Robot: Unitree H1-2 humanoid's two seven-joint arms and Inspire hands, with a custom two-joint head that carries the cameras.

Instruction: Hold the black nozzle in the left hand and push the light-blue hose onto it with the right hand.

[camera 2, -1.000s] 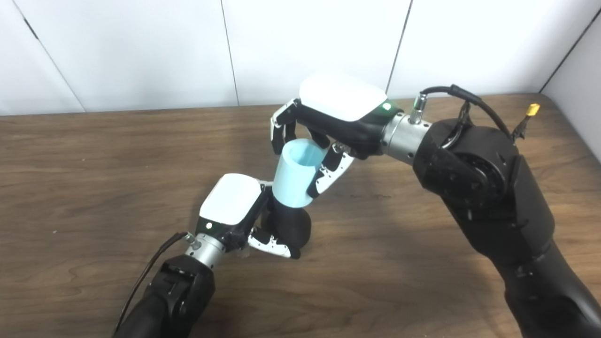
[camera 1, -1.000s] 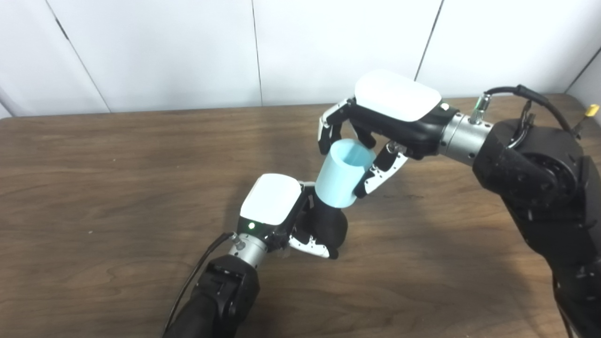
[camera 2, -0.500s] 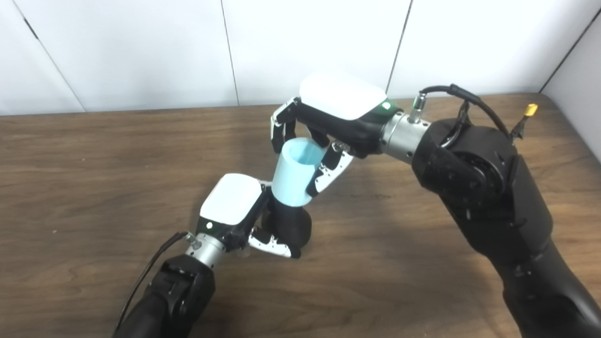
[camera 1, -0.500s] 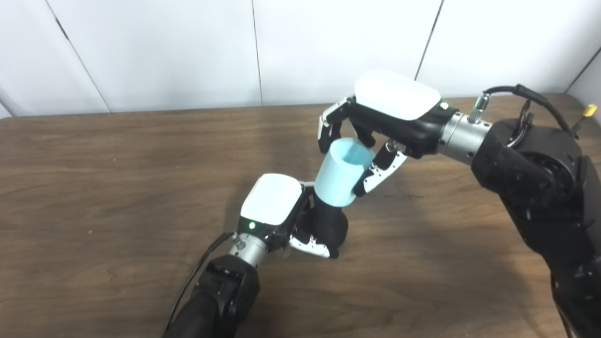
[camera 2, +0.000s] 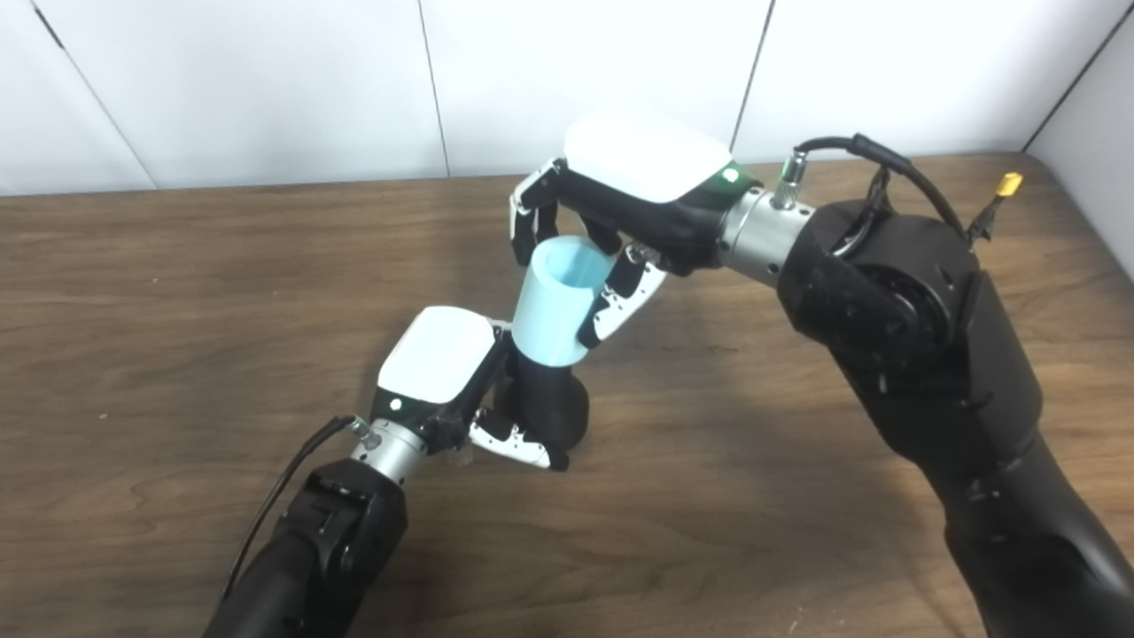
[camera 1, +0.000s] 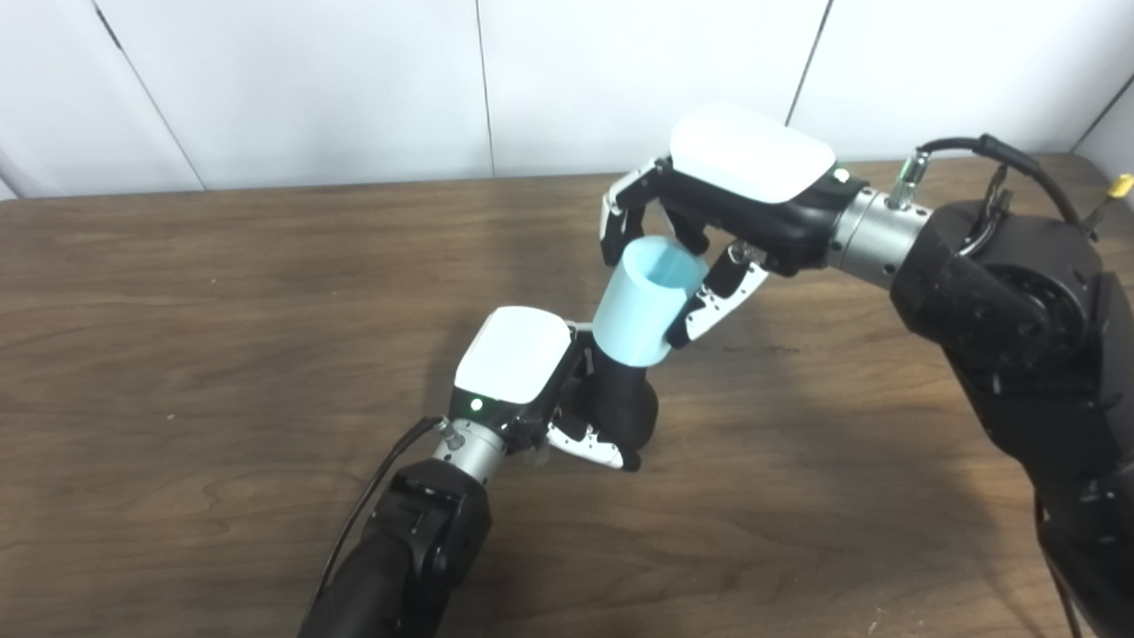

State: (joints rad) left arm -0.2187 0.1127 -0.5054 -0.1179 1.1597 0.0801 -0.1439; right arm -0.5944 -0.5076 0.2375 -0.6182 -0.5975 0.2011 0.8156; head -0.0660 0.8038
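Above the wooden table (camera 1: 177, 292), my left hand (camera 1: 523, 377) grips the black nozzle (camera 1: 625, 408), fingers wrapped tight, while my right hand (camera 1: 726, 208) clasps the light-blue hose (camera 1: 642, 301), tilted, its lower end seated over the nozzle's top.

Nozzle (camera 1: 625, 409) mid-table (camera 1: 177, 354), tilted. Hose (camera 1: 640, 303) sits on nozzle's upper end, up-right of it. Left robot hand (camera 1: 523, 381) just left of nozzle; right robot hand (camera 1: 709, 230) behind-right, above hose.
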